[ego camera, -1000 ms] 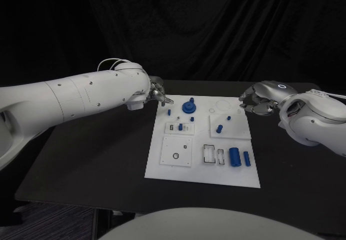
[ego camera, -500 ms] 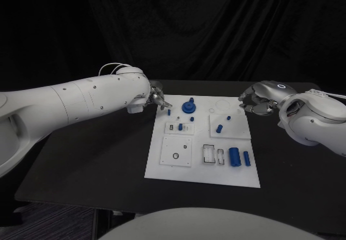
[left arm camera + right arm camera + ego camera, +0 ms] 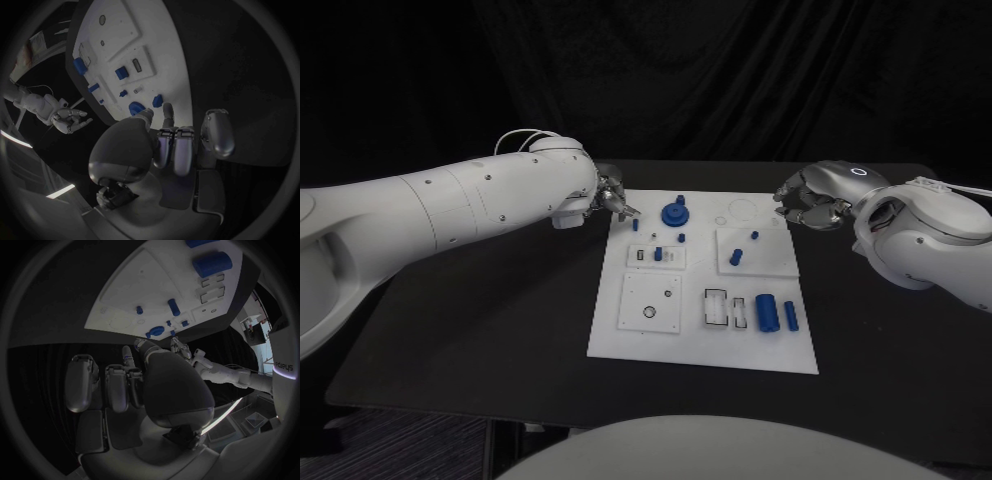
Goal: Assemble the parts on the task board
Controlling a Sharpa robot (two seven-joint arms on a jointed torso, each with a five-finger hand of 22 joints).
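Task board: parts unassembled. Left hand: shifted slightly along the board's far corner, fingers curled, empty. Right hand: unchanged, fingers curled, empty. No grasp begun.

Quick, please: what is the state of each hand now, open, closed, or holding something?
Left hand: holds nothing, fingers apart, at the task board's far left corner.
Right hand: holds nothing, fingers curled in.
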